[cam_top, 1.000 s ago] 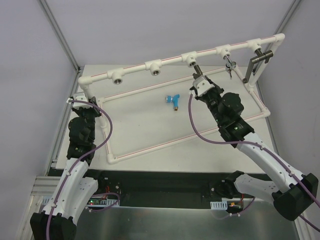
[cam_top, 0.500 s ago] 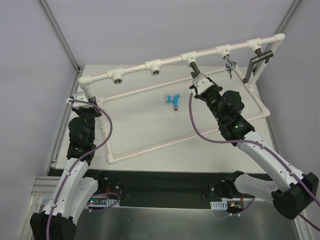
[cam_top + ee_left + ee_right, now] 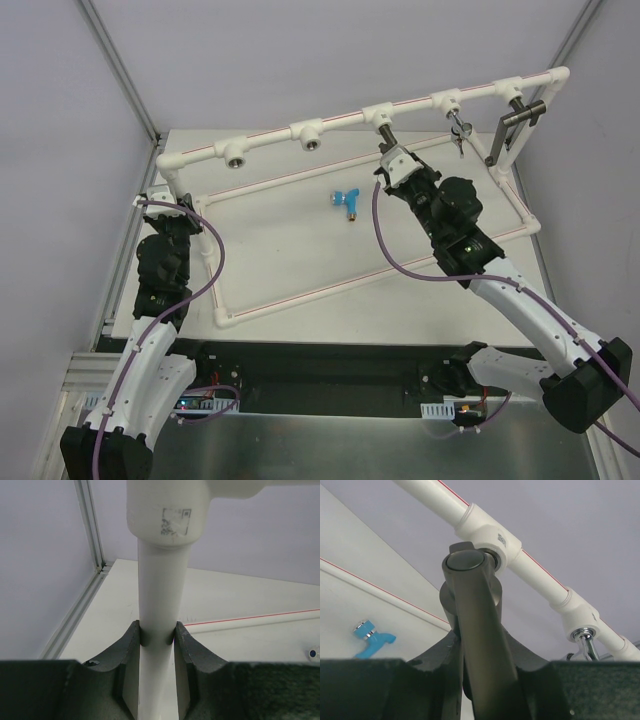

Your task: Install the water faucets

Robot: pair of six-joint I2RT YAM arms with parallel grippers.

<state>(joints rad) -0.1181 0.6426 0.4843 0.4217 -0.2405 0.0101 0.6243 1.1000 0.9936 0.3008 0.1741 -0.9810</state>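
My right gripper (image 3: 393, 158) is shut on a dark grey metal faucet (image 3: 386, 137), whose end sits at the third socket of the white pipe frame's top rail (image 3: 270, 142). In the right wrist view the grey faucet body (image 3: 475, 605) runs up between my jaws (image 3: 477, 645) to the white fitting (image 3: 492, 535). A blue-handled faucet (image 3: 347, 200) lies loose on the table inside the frame, and shows as the blue faucet (image 3: 370, 639) at lower left of the wrist view. My left gripper (image 3: 165, 196) is shut on the frame's left upright pipe (image 3: 159, 580), both jaws (image 3: 157, 632) pressed against it.
Two open threaded sockets (image 3: 235, 152) (image 3: 313, 138) sit on the top rail to the left. A chrome tap (image 3: 458, 128) and a dark T-handled tap (image 3: 515, 118) hang from the right-hand fittings. The frame's lower pipes (image 3: 300, 292) ring the table top.
My right gripper has turned and shifted slightly left with the grey faucet at the socket. The left arm and the blue faucet have not moved.
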